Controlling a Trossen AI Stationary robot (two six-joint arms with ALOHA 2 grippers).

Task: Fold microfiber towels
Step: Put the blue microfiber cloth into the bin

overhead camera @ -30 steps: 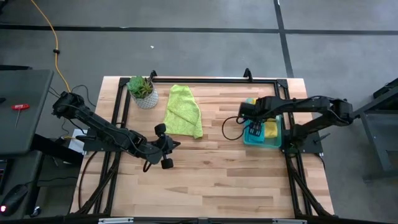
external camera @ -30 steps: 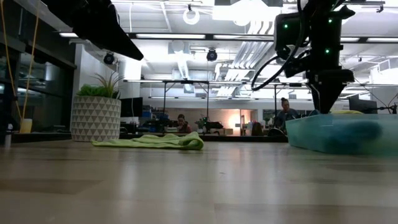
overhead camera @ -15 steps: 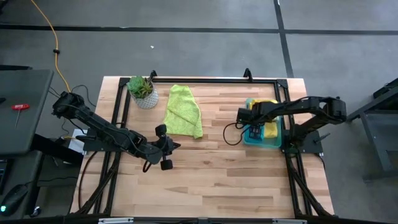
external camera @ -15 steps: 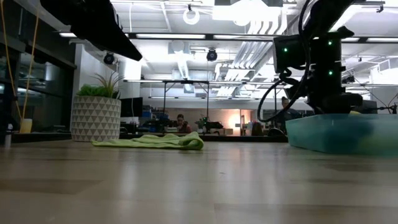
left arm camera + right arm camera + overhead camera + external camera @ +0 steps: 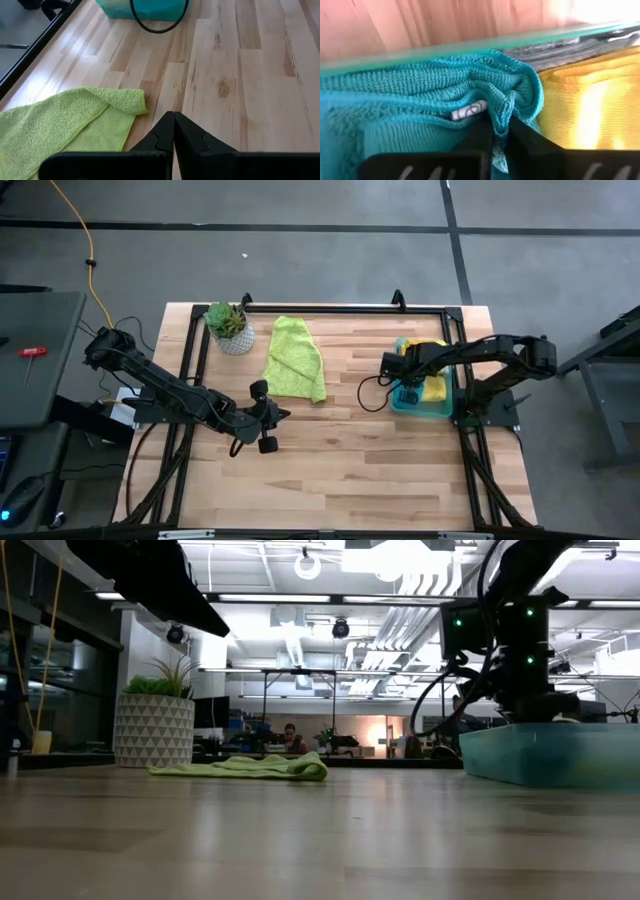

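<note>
A lime green microfiber towel (image 5: pixel 295 358) lies loosely folded on the table's far left part, also seen in the low view (image 5: pixel 250 767) and the left wrist view (image 5: pixel 60 130). At the table's right stands a translucent green tray (image 5: pixel 425 412) holding a teal towel (image 5: pixel 410 90), a yellow towel (image 5: pixel 585 100) and a grey towel (image 5: pixel 580 50). My right gripper (image 5: pixel 500 135) reaches down into the tray and is shut on the teal towel. My left gripper (image 5: pixel 173 116) hangs shut over the table, near the lime towel's near corner, touching nothing. My right gripper pinches a bunched-up fold of the teal towel (image 5: pixel 515 105) between its two fingers, next to the yellow towel. The fingers come from above, pointing down into the tray. The towel lies in the tray, puckered around the fingers, with a white label (image 5: pixel 470 111) beside the fold.
A potted plant (image 5: pixel 230 325) stands at the far left corner. A black cable loop (image 5: pixel 372 395) hangs beside the tray's left wall. Black frame rails run along the table's far, left and right edges. Bare wood spans the middle and near side.
My right gripper has sunk from just above the tray down into it, and its fingers have come together on the teal towel. The towels have stayed where they were.
</note>
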